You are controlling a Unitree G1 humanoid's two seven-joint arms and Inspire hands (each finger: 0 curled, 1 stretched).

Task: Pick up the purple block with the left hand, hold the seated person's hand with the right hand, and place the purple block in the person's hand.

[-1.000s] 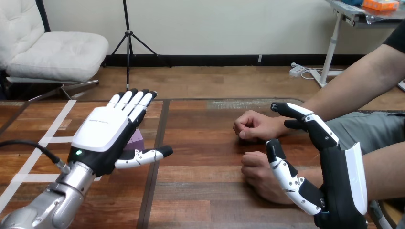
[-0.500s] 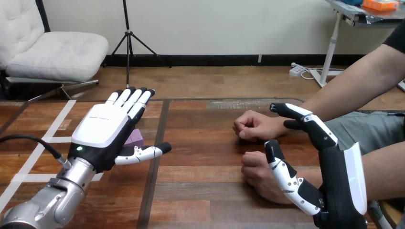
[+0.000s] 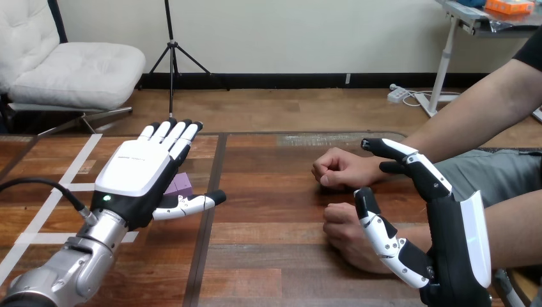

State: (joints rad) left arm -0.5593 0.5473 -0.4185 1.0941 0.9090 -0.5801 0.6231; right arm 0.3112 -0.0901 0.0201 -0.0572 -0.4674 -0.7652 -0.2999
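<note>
Well, the counter (image 3: 275,256) carries everything, and I take my bearings from the purple block (image 3: 179,185), which rests flat on the wood, not yet lifted.

The person's arms come in well to the right of the block. Both of their hands are closed into fists on the counter: the far hand (image 3: 335,169) and, closer to me, the near hand (image 3: 344,231). Neither palm is turned up, so I judge there is nowhere to set the block yet.

My right hand (image 3: 457,249), also well right of the block, is held on edge in the air, well above the near hand. In my view its thumb lies in front of the fist and its fingers (image 3: 409,158) reach up past the wrist toward the far hand. They are loosely spread and clearly bent. I see no wrap or pinch, so I call this hovering, not yet ready to hold.

My left hand (image 3: 137,176) is directly over the block, back upward. Its fingers are straight and pressed together, and its thumb (image 3: 192,203) juts out low on the block's right side. The palm hides most of the block, leaving its right end showing, and I cannot tell whether they touch.
</note>
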